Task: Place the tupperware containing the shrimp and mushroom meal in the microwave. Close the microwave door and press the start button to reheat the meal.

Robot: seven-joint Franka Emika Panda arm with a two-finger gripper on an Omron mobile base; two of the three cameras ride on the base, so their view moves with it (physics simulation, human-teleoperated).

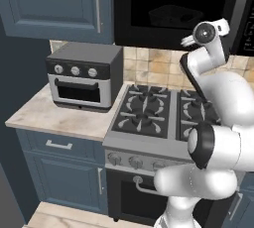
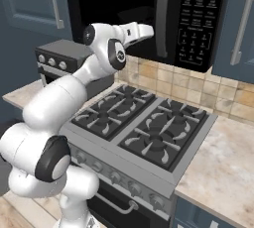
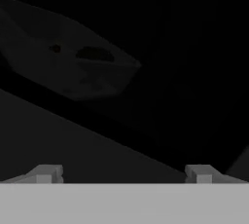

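A: Entry, open room first. What surrounds the hand?

B: The gripper (image 3: 124, 174) sits in front of the microwave (image 1: 173, 9), above the back of the stove (image 2: 144, 133). In the hand view the finger tips (image 3: 46, 173) stand far apart, spread wide, with nothing between them. The closed door's window stands between the fingers and the tub.

A: Door?

B: The microwave door (image 2: 163, 14) stands shut, seen from the front in the right base view, with its bar handle toward the camera, just right of the hand. The keypad panel (image 2: 198, 19) lies beside it. The door's lower edge passes close under the wrist.

A: And the tupperware?

B: The tupperware (image 3: 73, 65) rests inside the cavity, ahead of the fingers and well apart from them (upper left in the hand view, which is rolled). In the left base view it shows as a faint grey rectangular tub (image 1: 171, 16) on the cavity floor, rounded corners, raised rim.

A: Contents?

B: The shrimp and mushroom meal (image 3: 95, 53) reads only as dark blotches in the tub; colour and shape cannot be told in that gloom.

A: Elsewhere?

B: A grey countertop oven (image 1: 84, 76) stands on the counter (image 1: 44, 115) left of the stove, well apart from the arm.
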